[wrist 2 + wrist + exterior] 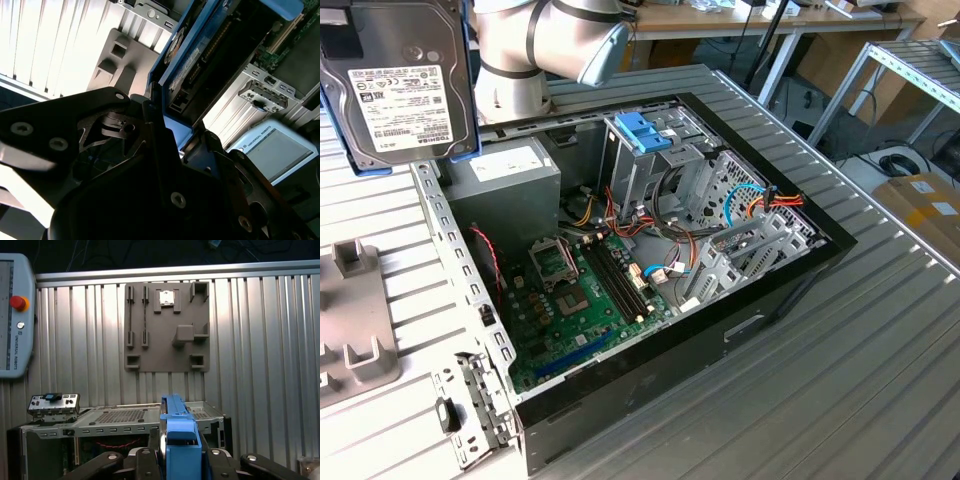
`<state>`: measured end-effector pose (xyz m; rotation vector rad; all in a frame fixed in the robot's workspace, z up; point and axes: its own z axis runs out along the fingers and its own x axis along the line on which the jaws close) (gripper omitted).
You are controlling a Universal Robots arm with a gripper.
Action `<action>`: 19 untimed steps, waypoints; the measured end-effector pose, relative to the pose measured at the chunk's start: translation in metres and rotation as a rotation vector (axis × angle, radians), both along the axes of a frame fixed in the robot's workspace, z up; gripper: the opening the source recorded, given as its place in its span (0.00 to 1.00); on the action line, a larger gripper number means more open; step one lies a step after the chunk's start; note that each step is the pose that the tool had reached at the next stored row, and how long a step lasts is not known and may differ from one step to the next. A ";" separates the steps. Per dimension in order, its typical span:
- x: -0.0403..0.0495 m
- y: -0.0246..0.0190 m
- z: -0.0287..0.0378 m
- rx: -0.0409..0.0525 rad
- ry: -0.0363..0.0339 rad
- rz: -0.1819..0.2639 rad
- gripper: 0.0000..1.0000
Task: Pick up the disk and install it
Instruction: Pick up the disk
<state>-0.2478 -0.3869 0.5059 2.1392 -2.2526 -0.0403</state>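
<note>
The disk (405, 90) is held clenched in the pincer (179, 456), aloft, apart from the open case (720, 330). Risk: it could be jammed against the drive cage (620, 172) if tilted at entry.

Disk (405, 95) aloft, the exterior view's left of computer case (740, 335).
</note>
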 end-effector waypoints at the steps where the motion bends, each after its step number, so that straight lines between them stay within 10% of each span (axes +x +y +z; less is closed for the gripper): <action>1: 0.0002 0.0000 -0.0001 0.0000 0.0000 0.000 0.37; 19: 0.0057 0.0000 -0.0014 -0.0008 0.0000 0.000 0.37</action>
